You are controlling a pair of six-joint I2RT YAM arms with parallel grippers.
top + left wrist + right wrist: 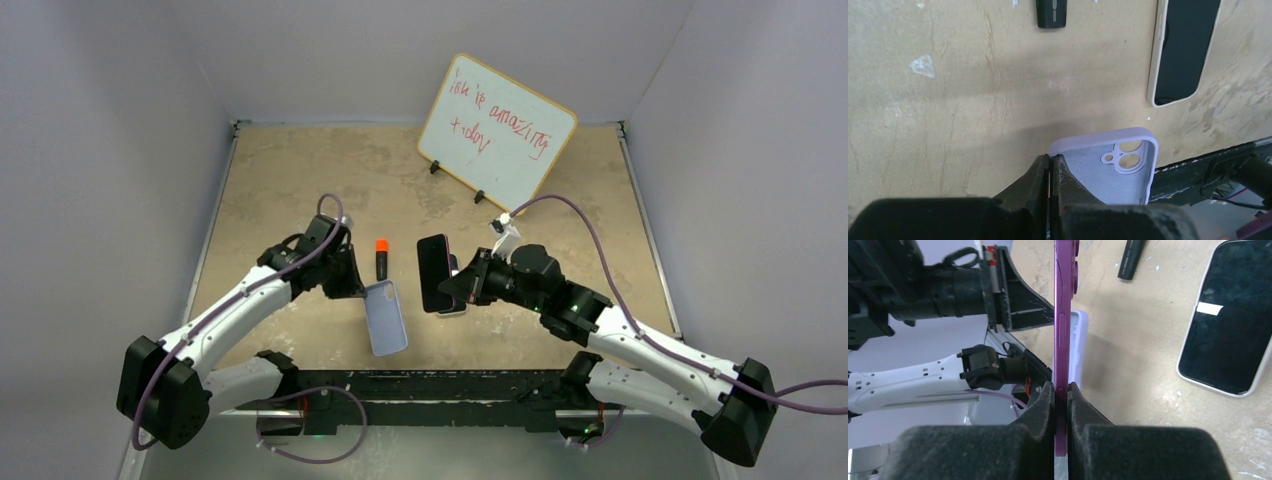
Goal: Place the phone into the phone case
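Your right gripper (1062,390) hides little of what it holds. Its fingers are pressed together on the thin edge of the purple phone (1062,315), which the right wrist camera sees only edge-on, with a side button and camera bumps showing. A second phone (1223,325), black-screened with a pale rim, lies flat on the table. From above you get only parts of it past the held phone's right side and near end. The black marker (381,258) with the orange cap is cut off by the frame edge in both wrist views. Your left gripper (1049,161) is clamped on a side wall of the lavender phone case (1108,175), and its fingers cover the case's near part. You cannot tell whether the case touches the table.

The table (280,180) is a tan, scuffed board with white flecks, boxed in by pale grey walls, with a black rail along its near edge. A whiteboard (497,130) with red writing leans at the far side.

Only the overhead view shows the held phone's black screen facing up, just right of the marker. It also shows the case just left of the phone and nearer, with a gap between them. The left wrist view and the overhead view both show the case's open inside and its camera cutout.
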